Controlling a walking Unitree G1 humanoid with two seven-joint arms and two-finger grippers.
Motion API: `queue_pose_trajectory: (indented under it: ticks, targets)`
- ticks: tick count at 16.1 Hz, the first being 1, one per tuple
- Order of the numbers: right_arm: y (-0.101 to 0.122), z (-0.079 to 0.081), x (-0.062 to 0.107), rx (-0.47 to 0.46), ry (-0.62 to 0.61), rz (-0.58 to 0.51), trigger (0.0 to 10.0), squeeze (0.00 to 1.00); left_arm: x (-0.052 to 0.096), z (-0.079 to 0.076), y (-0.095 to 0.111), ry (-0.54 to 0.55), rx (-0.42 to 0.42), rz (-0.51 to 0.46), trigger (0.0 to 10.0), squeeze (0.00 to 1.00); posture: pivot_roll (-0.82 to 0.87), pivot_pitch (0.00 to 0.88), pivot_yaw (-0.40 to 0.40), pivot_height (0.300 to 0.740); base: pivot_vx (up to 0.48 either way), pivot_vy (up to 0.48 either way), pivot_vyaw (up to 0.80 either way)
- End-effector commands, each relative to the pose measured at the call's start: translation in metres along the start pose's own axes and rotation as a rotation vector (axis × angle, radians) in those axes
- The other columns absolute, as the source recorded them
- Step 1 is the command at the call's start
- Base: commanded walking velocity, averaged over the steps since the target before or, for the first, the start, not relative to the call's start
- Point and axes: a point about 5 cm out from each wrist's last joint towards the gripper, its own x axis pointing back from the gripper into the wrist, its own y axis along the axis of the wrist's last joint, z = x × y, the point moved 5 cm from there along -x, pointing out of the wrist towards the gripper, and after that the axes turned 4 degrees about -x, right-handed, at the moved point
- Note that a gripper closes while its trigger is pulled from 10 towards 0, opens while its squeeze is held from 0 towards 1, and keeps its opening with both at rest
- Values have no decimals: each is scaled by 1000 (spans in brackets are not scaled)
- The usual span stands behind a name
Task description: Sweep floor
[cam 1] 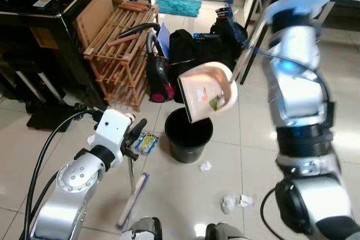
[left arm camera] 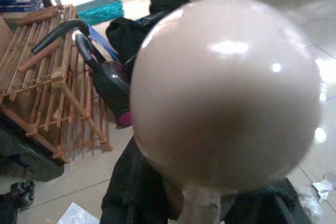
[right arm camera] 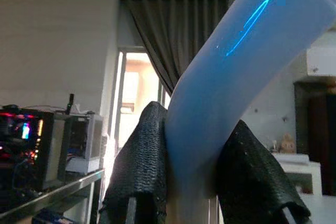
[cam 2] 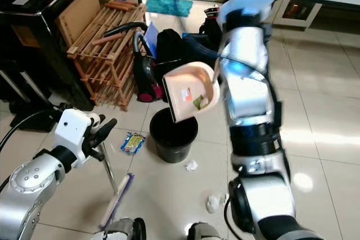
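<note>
The pink dustpan (cam 1: 207, 91) hung tilted above the black bin (cam 1: 188, 134), its mouth tipped down toward the opening, and a green scrap with some pale bits still clung inside the pan, so that load looked to me only partly emptied. The right pincer (right arm camera: 191, 182) was clamped on the dustpan's long pale-blue handle (right arm camera: 231, 77), holding it high beside the raised right arm. Lower down, the left pincer (left arm camera: 197, 208) was closed round the shaft of the broom (cam 1: 133, 192) just under its rounded pink knob (left arm camera: 226, 93), with the brush head resting on the tiled floor (cam 1: 50, 144) close to the robot's feet. Sweeping was far from finished, by my reckoning: a crumpled white paper (cam 1: 205, 166) lay just beside the bin, more white scraps (cam 1: 235, 201) lay nearer the robot, and a blue and yellow packet (cam 1: 145, 143) sat on the tiles left of the bin. Behind stood a vacuum cleaner (cam 1: 159, 77) and a wooden rack (cam 1: 115, 54).
</note>
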Motion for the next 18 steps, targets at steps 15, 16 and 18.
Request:
queue_pose_trajectory:
  ticks: [15,16,18]
  targets:
    - [30,72,46,-140,287,-148,10000,0,2,6,18,21,-38,-59,10000,0,26,147,-13,740,0,0,0]
    - [31,76,49,-137,307,-153,10000,0,2,6,18,21,-38,-58,10000,0,27,148,-13,740,0,0,0]
    - [36,83,56,-111,353,-183,10000,0,1,7,18,22,-40,-58,10000,0,26,150,-13,740,0,0,0]
